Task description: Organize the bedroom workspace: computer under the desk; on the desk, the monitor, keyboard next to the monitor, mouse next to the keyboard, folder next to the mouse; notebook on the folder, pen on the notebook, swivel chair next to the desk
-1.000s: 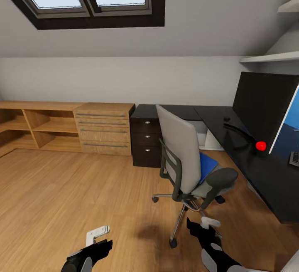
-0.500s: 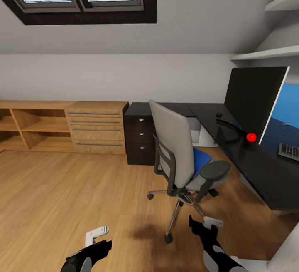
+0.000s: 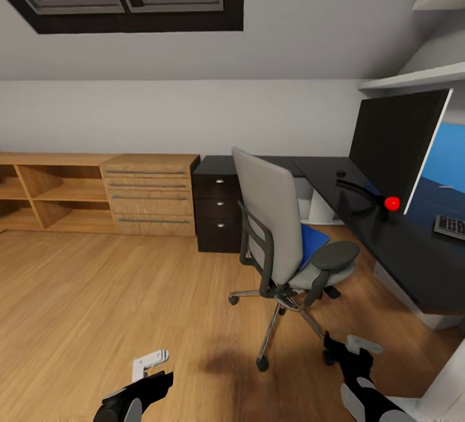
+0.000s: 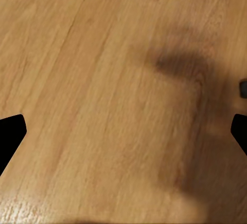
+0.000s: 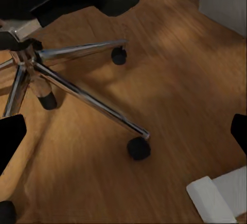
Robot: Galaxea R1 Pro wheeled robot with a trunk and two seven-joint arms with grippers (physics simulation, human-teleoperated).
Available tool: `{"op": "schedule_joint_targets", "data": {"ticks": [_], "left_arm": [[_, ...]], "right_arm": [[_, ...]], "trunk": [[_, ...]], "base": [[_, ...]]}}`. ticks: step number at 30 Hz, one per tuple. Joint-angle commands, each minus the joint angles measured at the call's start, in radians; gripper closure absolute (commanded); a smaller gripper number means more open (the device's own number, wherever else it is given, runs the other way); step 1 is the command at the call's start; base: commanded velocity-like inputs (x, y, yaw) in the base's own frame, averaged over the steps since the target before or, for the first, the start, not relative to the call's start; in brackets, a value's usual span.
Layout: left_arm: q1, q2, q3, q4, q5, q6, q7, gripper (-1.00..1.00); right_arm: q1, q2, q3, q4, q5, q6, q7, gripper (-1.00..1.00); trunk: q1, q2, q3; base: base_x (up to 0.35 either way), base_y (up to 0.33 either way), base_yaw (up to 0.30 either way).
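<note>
From the head I see the folder (image 3: 314,243) on the chair (image 3: 278,241) seat, just off the desk (image 3: 387,241) edge. I'd roll closer, then reach past the armrest (image 3: 334,255). My left gripper (image 4: 123,131) looks spread, empty over floor (image 4: 103,80). Right gripper (image 5: 123,131), spread too, faces chair legs (image 5: 82,98).

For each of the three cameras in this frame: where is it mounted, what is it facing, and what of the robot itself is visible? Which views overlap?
Head view: on the head, facing the swivel chair and desk; left gripper and right gripper show low.
Left wrist view: on the left arm, facing the floor; dark fingertips at the edges.
Right wrist view: on the right arm, facing the chair base; fingertips at the edges.
Shared: head and right wrist views both show the chair's base.
</note>
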Motion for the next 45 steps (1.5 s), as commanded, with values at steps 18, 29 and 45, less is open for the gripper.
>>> {"op": "schedule_joint_targets", "data": {"ticks": [18,29,45], "left_arm": [[-0.001,-0.001,-0.003,0.009,0.011,0.002,0.003,-1.00],[-0.001,-0.002,-0.009,0.021,0.008,0.000,0.001,-1.00],[-0.001,-0.001,-0.008,0.024,0.007,0.002,0.007,-1.00]], "right_arm": [[-0.098,-0.057,-0.033,-0.194,-0.301,0.228,-0.026,-1.00],[-0.098,-0.049,-0.030,-0.196,-0.309,0.159,-0.025,-1.00],[-0.098,-0.040,-0.031,-0.195,-0.309,0.129,-0.026,-1.00]], "trunk": [[0.057,-0.106,-0.048],[0.057,-0.106,-0.048],[0.057,-0.106,-0.048]], "base": [[0.000,0.000,0.000],[0.107,-0.034,0.000],[0.141,-0.033,0.036]]}}
